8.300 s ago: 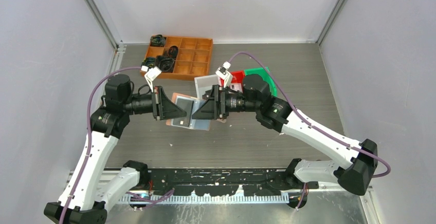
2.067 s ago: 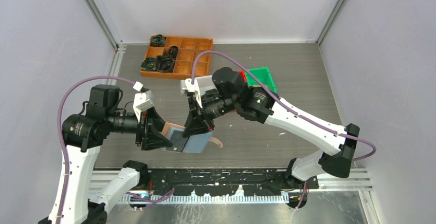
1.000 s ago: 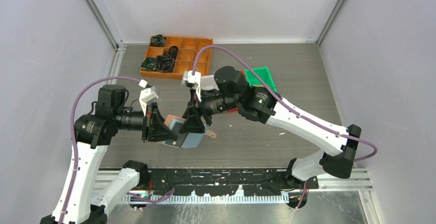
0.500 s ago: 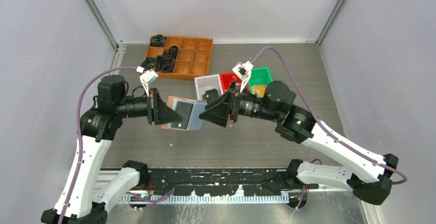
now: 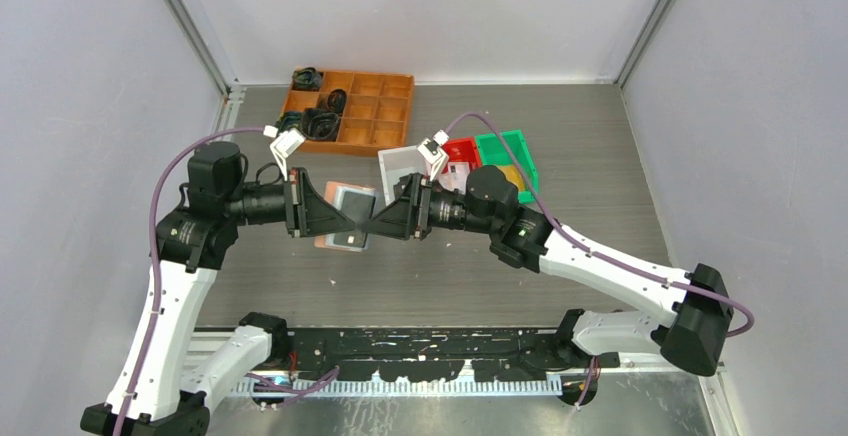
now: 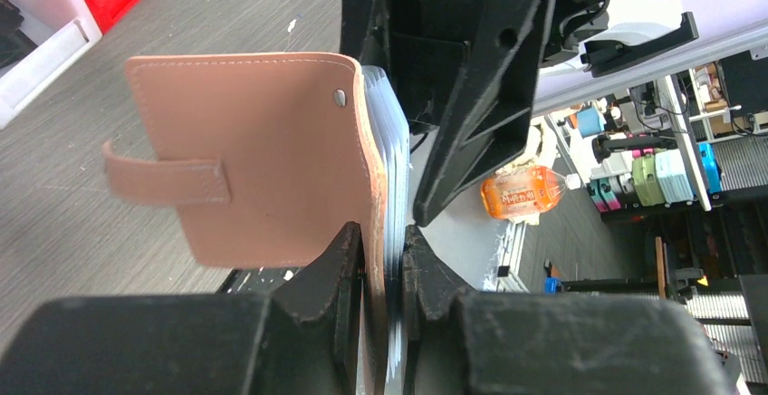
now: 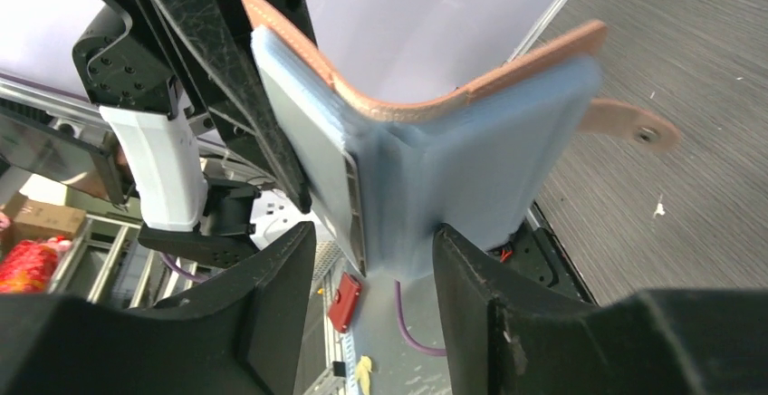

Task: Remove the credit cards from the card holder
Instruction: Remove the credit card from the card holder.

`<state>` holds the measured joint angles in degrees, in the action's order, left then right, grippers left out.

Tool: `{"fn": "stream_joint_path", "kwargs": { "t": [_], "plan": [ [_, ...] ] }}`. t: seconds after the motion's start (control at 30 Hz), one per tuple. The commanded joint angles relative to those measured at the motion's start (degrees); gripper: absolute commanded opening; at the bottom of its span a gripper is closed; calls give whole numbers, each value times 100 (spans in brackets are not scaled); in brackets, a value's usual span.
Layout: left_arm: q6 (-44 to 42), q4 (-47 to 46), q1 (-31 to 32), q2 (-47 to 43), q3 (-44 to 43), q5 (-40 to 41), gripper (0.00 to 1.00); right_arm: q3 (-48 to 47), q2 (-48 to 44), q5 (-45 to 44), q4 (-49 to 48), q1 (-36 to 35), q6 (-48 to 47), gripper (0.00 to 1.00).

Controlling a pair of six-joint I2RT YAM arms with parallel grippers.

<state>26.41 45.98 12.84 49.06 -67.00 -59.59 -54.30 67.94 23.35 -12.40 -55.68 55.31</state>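
The salmon-pink card holder (image 5: 338,218) hangs in the air over the middle of the table, half unfolded. My left gripper (image 6: 385,252) is shut on its pink cover (image 6: 263,150) and the stack of clear sleeves. My right gripper (image 7: 373,243) comes from the opposite side and is open, its fingers on either side of the bluish sleeves' (image 7: 471,168) lower edge. A dark grey credit card (image 7: 310,155) sits in the nearest sleeve, closest to my left-hand finger (image 7: 272,277). The snap tab (image 7: 634,125) dangles free. In the top view the two grippers meet tip to tip at the card holder.
An orange compartment tray (image 5: 372,108) with black items stands at the back left. A white bin (image 5: 398,164), a red bin (image 5: 462,148) and a green bin (image 5: 505,148) stand behind my right arm. The table's front rail (image 5: 430,341) runs below.
The card holder has been carried up and back from the front edge. My right gripper drew away to the right, then came back to the sleeves; its jaws widened, then narrowed a little.
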Motion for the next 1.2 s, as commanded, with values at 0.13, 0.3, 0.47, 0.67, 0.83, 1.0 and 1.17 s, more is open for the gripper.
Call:
{"fn": "stream_joint_path", "kwargs": {
  "t": [0.13,0.3,0.47,0.67,0.83,1.0,1.17],
  "plan": [
    [-287,144,8,88,-376,-335,1,-113,252,220,-1374,-20,454,48],
    [-704,541,4,108,-477,-121,1,-237,79,251,-677,-14,150,44],
    [-825,661,7,100,-524,-68,0,-481,-324,306,543,-12,-338,52],
    [-836,671,8,77,-551,-77,0,-749,-701,315,1287,-8,-611,54],
    [-618,502,-1,97,-550,-200,0,-707,-484,532,793,-9,-365,54],
    [-306,280,6,84,-504,-416,0,-596,-168,707,224,-8,-81,54],
    [9,8,4,37,-420,-657,1,-565,-17,740,20,-8,12,53]
  ]
}}
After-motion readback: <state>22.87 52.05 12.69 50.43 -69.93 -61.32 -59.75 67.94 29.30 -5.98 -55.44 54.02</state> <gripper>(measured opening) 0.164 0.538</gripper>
